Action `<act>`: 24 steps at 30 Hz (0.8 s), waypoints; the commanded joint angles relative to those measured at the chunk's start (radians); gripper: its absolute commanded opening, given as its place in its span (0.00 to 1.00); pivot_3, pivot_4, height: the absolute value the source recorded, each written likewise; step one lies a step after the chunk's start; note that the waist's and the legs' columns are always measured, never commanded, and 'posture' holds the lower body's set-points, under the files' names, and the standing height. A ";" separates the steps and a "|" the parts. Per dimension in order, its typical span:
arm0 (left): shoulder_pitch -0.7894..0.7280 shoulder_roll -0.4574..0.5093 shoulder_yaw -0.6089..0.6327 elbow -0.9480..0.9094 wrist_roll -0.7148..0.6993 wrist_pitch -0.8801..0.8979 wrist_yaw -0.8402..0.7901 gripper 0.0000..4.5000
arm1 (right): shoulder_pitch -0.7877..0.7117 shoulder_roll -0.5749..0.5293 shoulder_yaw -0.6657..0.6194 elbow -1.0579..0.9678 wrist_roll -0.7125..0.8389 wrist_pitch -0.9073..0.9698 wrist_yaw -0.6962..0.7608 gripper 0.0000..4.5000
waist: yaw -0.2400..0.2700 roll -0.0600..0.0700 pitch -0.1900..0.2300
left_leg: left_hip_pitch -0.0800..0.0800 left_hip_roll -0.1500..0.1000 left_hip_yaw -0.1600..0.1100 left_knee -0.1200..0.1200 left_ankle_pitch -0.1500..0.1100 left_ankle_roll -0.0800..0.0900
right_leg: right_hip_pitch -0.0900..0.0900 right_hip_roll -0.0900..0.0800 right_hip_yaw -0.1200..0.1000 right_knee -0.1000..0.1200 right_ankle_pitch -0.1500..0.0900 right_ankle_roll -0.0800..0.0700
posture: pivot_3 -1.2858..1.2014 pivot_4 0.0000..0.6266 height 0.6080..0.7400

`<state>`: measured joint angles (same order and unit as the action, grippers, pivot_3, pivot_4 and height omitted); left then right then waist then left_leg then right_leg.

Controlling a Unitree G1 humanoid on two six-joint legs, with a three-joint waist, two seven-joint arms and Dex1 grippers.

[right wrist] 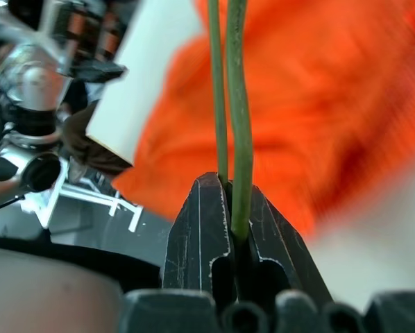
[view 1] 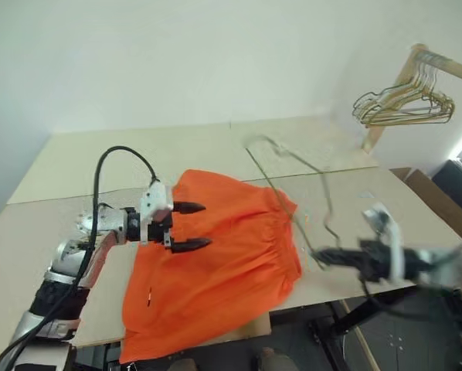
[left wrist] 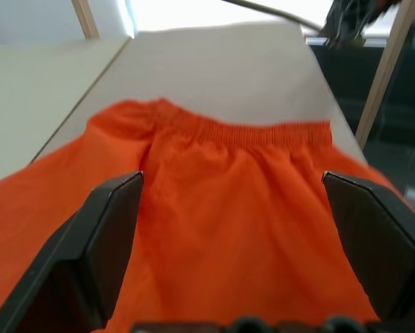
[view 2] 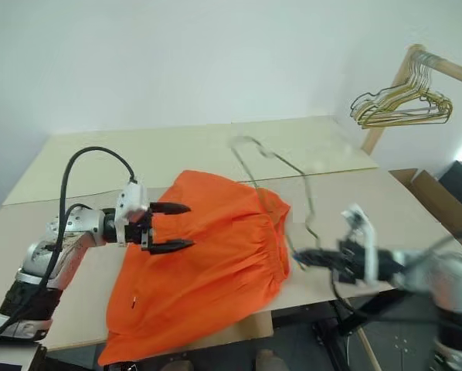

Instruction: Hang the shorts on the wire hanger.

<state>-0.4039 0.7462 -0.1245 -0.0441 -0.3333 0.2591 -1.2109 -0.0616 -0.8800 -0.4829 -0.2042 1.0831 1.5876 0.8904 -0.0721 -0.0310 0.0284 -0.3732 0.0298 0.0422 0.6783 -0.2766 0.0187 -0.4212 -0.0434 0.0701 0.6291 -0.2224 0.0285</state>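
The orange shorts [view 1: 223,270] lie spread on the table [view 1: 69,224], with the gathered waistband [left wrist: 263,132] toward the right and a lower corner drooping over the front edge. My left gripper [view 1: 204,226] hovers open over the left part of the shorts, with nothing between its fingers [left wrist: 103,243]. My right gripper [view 1: 317,253] is shut on the thin green wire hanger [view 1: 324,185], pinching the wire [right wrist: 235,104] near the table's front right. The hanger stands tilted above the table just right of the waistband, and its outline is blurred.
A wooden rack [view 1: 385,108] at the back right carries a bunch of gold and dark wire hangers [view 1: 405,104]. A cardboard box [view 1: 432,193] sits beyond the table's right edge. Bare tabletop lies behind and to the left of the shorts.
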 commanded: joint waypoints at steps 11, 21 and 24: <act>-0.043 0.003 -0.059 0.014 0.061 -0.087 -0.092 0.99 | 0.436 -0.268 -0.086 0.003 0.052 -0.048 0.199 0.00 | -0.104 0.001 0.000 | 0.015 0.002 0.001 0.000 -0.001 0.001 | 0.020 0.002 0.003 0.000 -0.009 0.004 | 0.43 0.01 1.00; -0.025 0.009 -0.054 -0.019 0.073 -0.083 -0.089 0.99 | 0.153 -0.231 0.162 0.156 -0.028 -0.048 0.158 0.00 | -0.136 0.001 0.003 | 0.019 0.002 -0.005 -0.002 -0.001 0.001 | 0.023 0.002 0.004 -0.002 -0.007 0.010 | 0.44 0.01 1.00; -0.012 0.011 -0.046 -0.040 0.066 -0.067 -0.077 0.99 | 0.106 -0.217 0.228 0.179 -0.054 -0.060 0.162 0.00 | -0.131 0.001 0.003 | 0.018 0.002 -0.005 -0.002 -0.001 0.001 | 0.018 0.002 0.004 -0.002 -0.007 0.011 | 0.45 0.01 1.00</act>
<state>-0.4157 0.7478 -0.1902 -0.0459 -0.2629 0.1832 -1.3003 0.0652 -1.1014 -0.2731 -0.0273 1.0356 1.5363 1.0420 -0.2034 -0.0300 0.0315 -0.3557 0.0315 0.0367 0.6764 -0.2778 0.0200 -0.4035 -0.0418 0.0740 0.6270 -0.2292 0.0391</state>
